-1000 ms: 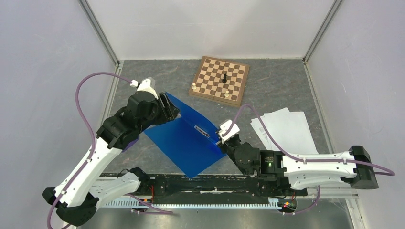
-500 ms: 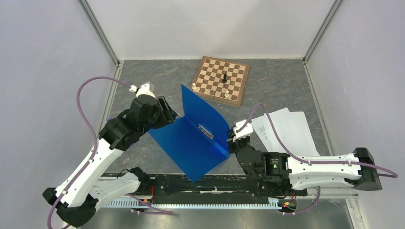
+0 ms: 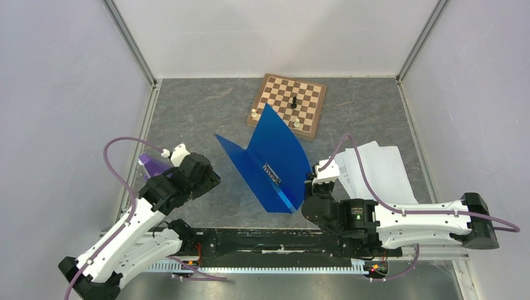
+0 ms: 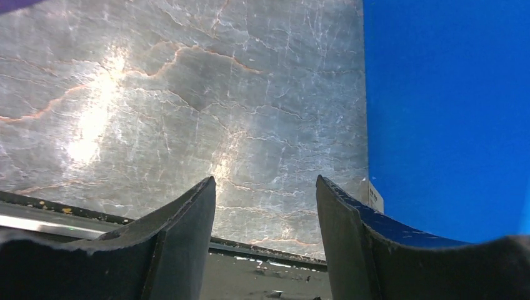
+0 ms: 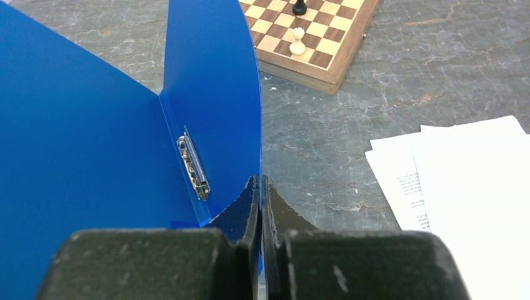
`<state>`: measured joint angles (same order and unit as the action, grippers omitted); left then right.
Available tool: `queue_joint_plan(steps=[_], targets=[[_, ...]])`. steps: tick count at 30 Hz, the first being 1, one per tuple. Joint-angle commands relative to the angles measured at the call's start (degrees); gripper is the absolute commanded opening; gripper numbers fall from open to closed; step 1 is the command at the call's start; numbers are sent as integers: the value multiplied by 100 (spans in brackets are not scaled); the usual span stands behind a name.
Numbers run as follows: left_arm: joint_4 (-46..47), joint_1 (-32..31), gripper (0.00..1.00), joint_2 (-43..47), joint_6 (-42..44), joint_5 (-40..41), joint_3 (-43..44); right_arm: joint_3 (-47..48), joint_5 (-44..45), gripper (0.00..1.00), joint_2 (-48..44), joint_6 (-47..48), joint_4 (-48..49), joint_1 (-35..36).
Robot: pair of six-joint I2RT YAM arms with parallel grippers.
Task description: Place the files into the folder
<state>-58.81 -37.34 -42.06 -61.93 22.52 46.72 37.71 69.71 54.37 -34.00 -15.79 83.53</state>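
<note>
The blue folder (image 3: 275,159) stands open in a V on the grey table, its metal clip (image 5: 192,165) along the inner spine. My right gripper (image 5: 260,181) is shut on the near edge of the folder's right cover, seen from above at the folder's near right corner (image 3: 306,187). The files (image 3: 375,169), loose white sheets, lie flat to the right of the folder (image 5: 94,144) and show in the right wrist view (image 5: 462,194). My left gripper (image 3: 210,178) hangs open and empty to the left of the folder (image 4: 450,106), apart from it, with bare table between its fingers (image 4: 187,219).
A wooden chessboard (image 3: 289,105) with a few pieces sits at the back, just behind the folder's raised cover. A small purple object (image 3: 152,165) lies by the left arm. White enclosure walls close in the left, right and back sides.
The left gripper has drawn back from the folder's left cover toward the near left. The folder has opened into a steeper V and shifted right, with the right gripper still on it.
</note>
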Motion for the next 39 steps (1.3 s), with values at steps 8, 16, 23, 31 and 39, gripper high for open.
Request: queue_joint_plan(steps=[8,16,23,31,39], targets=[[1540,7,68,244,-172,-656,375,543,714,0,124,-255,-469,395],[2128,-313,74,-354,-361,-812,750,1513,1422,0,1015,-384,-1088,900],[1005,-326,73,-288,-631,-34,496,1790,1369,0,1126,-884,-1620,896],[3566,-358,63,-931,-375,-1580,-732,1645,964,0,1112,-1938,-2112,888],[4764,-731,62,-2956,-29,-1925,-358,966,114,0,875,-3974,-3185,460]])
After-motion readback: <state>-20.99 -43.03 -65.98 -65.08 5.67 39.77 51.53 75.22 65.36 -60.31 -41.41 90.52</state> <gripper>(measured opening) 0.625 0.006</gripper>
